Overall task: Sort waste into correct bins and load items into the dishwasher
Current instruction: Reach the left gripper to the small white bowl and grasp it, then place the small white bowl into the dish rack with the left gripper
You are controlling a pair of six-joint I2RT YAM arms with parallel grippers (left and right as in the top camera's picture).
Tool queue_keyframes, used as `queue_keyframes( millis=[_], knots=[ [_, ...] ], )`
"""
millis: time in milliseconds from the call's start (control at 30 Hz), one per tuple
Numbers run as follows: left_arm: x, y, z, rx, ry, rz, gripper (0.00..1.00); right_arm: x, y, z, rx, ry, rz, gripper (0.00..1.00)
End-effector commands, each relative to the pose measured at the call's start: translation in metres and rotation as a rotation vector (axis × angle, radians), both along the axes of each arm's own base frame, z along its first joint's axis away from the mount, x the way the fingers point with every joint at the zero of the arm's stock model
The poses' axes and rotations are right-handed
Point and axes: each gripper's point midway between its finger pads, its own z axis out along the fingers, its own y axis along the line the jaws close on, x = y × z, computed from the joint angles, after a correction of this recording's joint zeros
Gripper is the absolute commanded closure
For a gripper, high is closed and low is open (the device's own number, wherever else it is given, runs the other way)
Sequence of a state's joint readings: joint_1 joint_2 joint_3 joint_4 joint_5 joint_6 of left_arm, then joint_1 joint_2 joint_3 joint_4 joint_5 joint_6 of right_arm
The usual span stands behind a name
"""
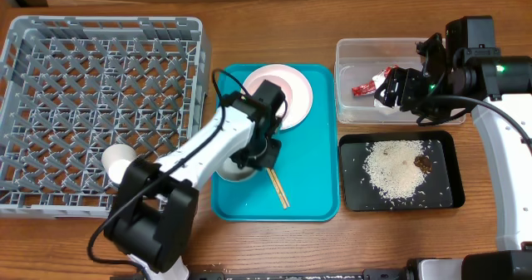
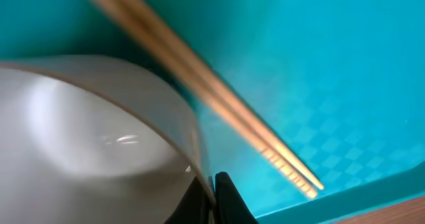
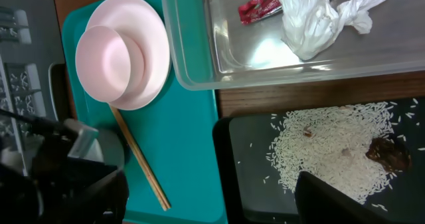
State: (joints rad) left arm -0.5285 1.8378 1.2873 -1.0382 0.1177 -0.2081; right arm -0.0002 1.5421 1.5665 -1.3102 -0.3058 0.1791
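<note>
L: left jaws clenched on bowl (image 2: 80, 137) rim, teal tray (image 1: 312, 180) mid-desk toward near edge, chopsticks (image 1: 278, 189) just beside | R: right jaws over clear tub (image 3: 192, 64) near desk's right edge, open; tissue (image 3: 309, 24), red wrapper (image 3: 257, 6) inside | crate (image 1: 83, 89) along left edge

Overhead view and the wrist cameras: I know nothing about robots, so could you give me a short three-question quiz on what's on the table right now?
1. True or false: the red wrapper and the white tissue both lie in the clear tub.
2. What do the left fingers pinch? A, the chopsticks. B, the rim of the white bowl. C, the large plate.
3. Fill in: the small white cup sits in the grey ____.

Key: 1 true. 2 B. 3 dish crate.
</note>
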Motion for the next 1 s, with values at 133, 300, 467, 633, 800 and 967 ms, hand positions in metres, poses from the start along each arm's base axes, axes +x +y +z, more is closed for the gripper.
queue_keyframes(
  millis=[133, 300, 467, 633, 800, 967],
  knots=[
    [0.054, 0.041, 0.106, -0.010, -0.280, 0.126, 0.96, 0.000, -0.004, 0.003, -0.018, -0.010, -0.003, 0.18],
    [0.083, 0.066, 0.164, -0.185, -0.421, 0.077, 0.96, -0.001, -0.004, 0.003, -0.018, -0.009, -0.003, 0.18],
    [0.122, 0.107, 0.206, -0.397, -0.592, 0.069, 0.96, -0.001, -0.004, 0.003, -0.018, -0.009, -0.003, 0.19],
    [0.145, 0.153, 0.225, -0.633, -0.706, 0.080, 0.96, -0.001, -0.004, 0.003, -0.018, -0.006, -0.003, 0.19],
    [0.153, 0.189, 0.211, -0.842, -0.686, 0.145, 0.96, -0.001, -0.003, 0.003, -0.018, -0.006, -0.003, 0.19],
    [0.161, 0.213, 0.187, -0.971, -0.634, 0.237, 0.96, -0.002, -0.004, 0.002, -0.018, -0.002, -0.003, 0.19]
  ],
)
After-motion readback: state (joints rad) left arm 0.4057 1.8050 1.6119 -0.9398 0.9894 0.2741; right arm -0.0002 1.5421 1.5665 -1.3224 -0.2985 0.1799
